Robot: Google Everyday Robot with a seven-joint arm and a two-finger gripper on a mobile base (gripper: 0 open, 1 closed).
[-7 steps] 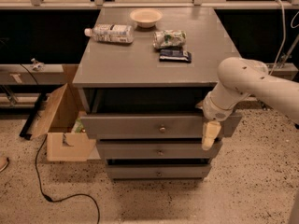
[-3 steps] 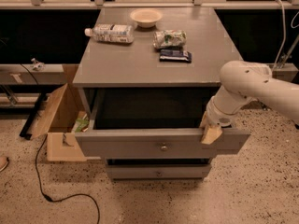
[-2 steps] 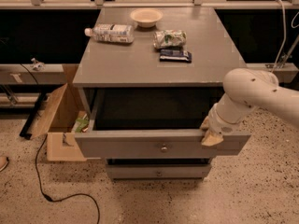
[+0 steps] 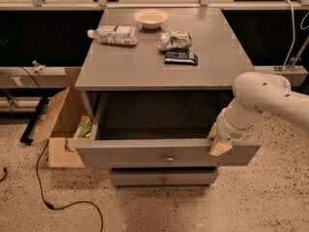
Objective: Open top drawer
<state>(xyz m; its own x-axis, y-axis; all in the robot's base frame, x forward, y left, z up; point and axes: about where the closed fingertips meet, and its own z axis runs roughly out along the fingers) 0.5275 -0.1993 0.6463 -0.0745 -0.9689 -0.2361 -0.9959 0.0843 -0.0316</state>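
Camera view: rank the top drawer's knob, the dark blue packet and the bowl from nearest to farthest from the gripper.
The gripper is at the right of the front edge of the top drawer.
1. Knob, drawer front centre.
2. Dark blue packet, mid tabletop.
3. Bowl, tabletop's far edge.

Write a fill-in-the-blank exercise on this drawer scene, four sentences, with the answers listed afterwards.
1. The top drawer now stands ____.
2. The pincer sits on the upper edge of the drawer front, near its ____ end as the camera sees it.
3. The plastic bottle lies on its ____, left of the bowl.
4. The cardboard box stands on the ____, left of the drawers.

Missing words: open; right; side; floor.
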